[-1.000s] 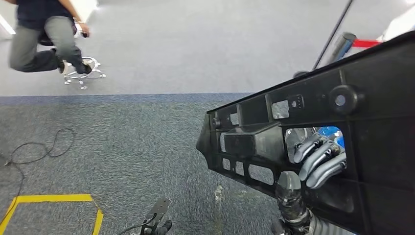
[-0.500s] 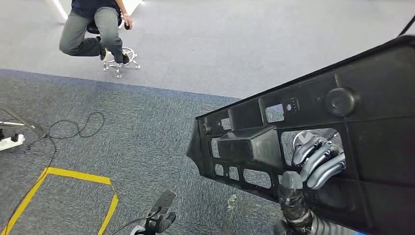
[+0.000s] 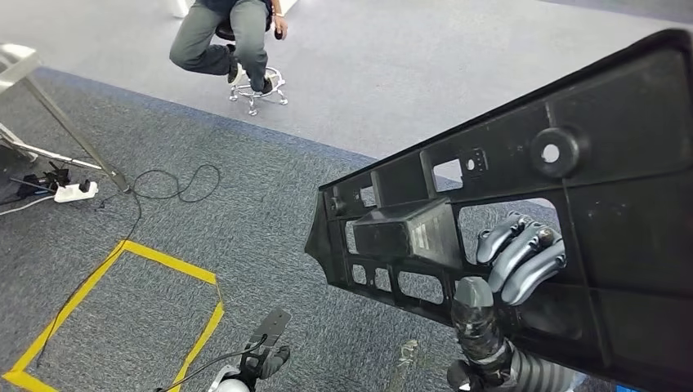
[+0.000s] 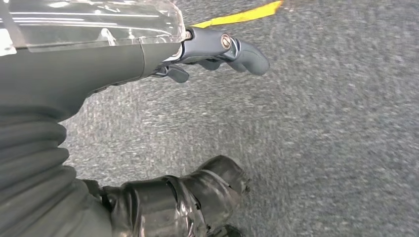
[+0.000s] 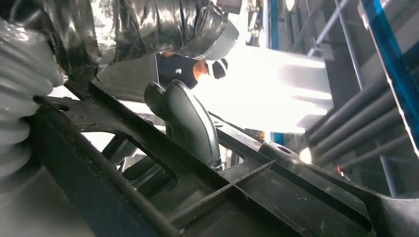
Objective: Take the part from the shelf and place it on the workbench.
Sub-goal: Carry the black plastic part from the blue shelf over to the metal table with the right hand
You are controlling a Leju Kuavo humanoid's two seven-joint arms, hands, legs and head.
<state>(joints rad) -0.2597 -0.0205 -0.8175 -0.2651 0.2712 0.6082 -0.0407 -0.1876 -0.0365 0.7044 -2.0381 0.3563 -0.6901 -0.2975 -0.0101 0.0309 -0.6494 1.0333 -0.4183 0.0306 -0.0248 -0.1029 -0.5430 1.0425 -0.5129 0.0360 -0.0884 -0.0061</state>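
Grey carpet (image 3: 270, 220) lies beneath; right hand (image 3: 511, 269) fingers (image 3: 523, 257) grip the black part (image 3: 605, 212), label unreadable.

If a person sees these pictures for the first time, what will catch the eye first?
First, the large black ribbed plastic part filling the right side of the head view, gripped by the right hand, whose fingers pass through one of its openings. Next, the yellow tape outline on the grey carpet at lower left, and a seated person on a wheeled stool at the top.
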